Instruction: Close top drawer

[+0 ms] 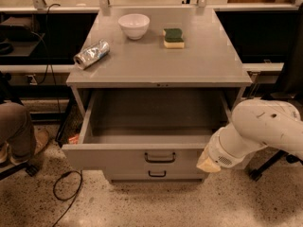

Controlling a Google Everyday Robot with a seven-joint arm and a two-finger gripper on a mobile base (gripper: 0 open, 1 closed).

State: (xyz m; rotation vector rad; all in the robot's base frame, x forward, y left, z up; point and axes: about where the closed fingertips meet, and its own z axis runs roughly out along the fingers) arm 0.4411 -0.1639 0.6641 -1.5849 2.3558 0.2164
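**Top drawer wide open, gripper at its right front corner**

Top drawer [118, 156]: stands pulled well out from under the grey cabinet top [156, 72], with the deep boxy tray open to the camera above. Carries a broad flat front panel with one small black bar handle [159, 157] near its middle. Hangs over a narrower drawer front [142, 175] below, which sits further back and bears a similar black handle.

Gripper [207, 161]: sits low at the right end of the top drawer's front panel, level with the handle. Shows only as a pale, yellowish tip, right at the panel's outer edge and seemingly touching it. Grip state: cannot be told from this angle. Wraps around nothing that can be seen.

Arm [265, 126]: reaches in from the right edge as a thick white shell, then slants down and left to the gripper. Passes in front of the cabinet's right side.

On the cabinet top: a white bowl [134, 25], upright, toward the back. Just right of it, apart, a green-topped yellow sponge [173, 38] lying flat. Near the left edge, well apart from both, a silver can [92, 54] on its side.

At the far left: a person's leg [14, 126] in brown trousers. On the speckled floor before the cabinet: a looped black cable [66, 190].
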